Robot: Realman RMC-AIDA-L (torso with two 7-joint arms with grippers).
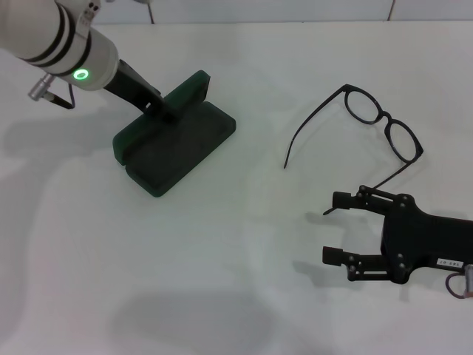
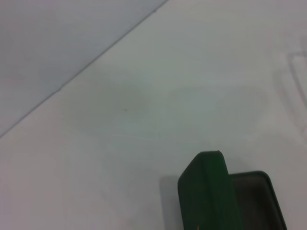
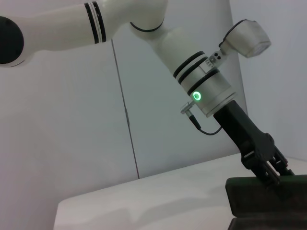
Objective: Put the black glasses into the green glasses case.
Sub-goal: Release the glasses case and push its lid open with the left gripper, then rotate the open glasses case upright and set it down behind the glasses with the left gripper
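The green glasses case (image 1: pixel 174 151) lies open at the left of the white table, its lid standing upright. My left gripper (image 1: pixel 168 111) reaches down from the upper left and is closing on the lid's edge. The right wrist view shows that left gripper (image 3: pixel 271 173) at the dark case (image 3: pixel 261 199). The left wrist view shows the case (image 2: pixel 208 191) with its lid and dark lining. The black glasses (image 1: pixel 380 122) lie at the right with temple arms spread. My right gripper (image 1: pixel 332 227) rests open just in front of them, one temple tip close to its upper finger.
The white table (image 1: pixel 244 266) ends at a pale wall at the back. Nothing else stands on it between the case and the glasses.
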